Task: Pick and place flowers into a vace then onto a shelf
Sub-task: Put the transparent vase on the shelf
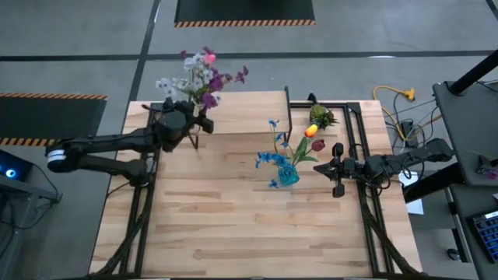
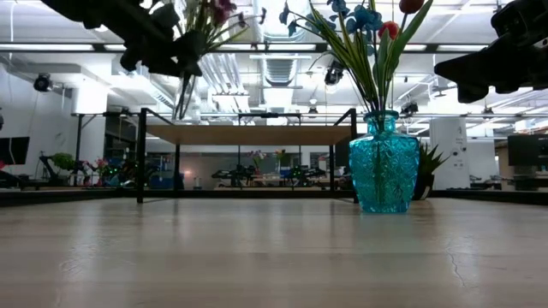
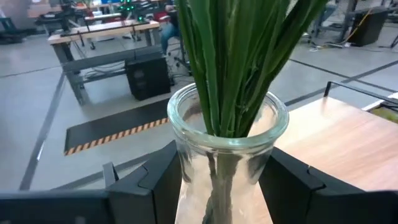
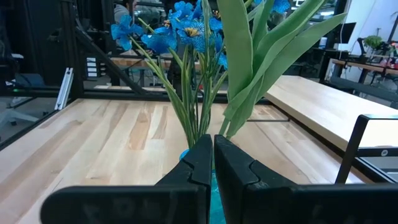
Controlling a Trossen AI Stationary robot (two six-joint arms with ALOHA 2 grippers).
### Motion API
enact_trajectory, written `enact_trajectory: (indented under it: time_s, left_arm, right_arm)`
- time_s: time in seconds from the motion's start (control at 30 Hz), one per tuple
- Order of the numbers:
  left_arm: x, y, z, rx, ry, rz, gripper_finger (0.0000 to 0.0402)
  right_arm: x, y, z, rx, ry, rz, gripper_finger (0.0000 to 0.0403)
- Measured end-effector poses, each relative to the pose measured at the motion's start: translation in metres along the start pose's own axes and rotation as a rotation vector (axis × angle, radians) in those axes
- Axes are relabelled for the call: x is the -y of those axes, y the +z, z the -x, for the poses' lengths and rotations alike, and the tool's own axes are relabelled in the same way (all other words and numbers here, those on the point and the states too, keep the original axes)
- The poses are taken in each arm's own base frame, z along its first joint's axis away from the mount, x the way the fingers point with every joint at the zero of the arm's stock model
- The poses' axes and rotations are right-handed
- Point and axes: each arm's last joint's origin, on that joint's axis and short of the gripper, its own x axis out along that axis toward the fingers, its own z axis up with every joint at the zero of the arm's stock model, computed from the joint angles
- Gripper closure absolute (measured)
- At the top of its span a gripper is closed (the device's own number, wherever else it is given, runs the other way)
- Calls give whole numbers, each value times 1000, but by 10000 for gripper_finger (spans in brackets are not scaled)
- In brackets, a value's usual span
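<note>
A clear glass vase (image 3: 221, 155) holds green stems upright – purple, pink and white flowers (image 1: 201, 75) on top. The left gripper (image 3: 217, 180) clamps it, lifted over the shelf (image 1: 241, 113). The teal vase (image 1: 288, 174) on the table (image 1: 233, 225) carries blue flowers (image 4: 165, 34) – the right gripper (image 4: 213, 162) beside it, fingers shut, holding nothing.

An industrial lab or workshop is being shown: exposed ceiling ducts (image 2: 282, 64), workbenches (image 3: 99, 37), hazard-striped floor mats (image 1: 244, 12), and concrete flooring.
</note>
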Motion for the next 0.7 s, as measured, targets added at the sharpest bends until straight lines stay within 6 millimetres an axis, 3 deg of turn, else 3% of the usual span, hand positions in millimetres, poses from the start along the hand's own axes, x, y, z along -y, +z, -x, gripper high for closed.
enact_trajectory:
  time_s: [0.17,0.7]
  left_arm:
    - [-4,0,-8,2,-77,62,233]
    - [-12,-13,-15,3,-36,82,230]
  right_arm:
    - [0,0,0,0,0,0,394]
    - [0,0,0,-1,0,4,394]
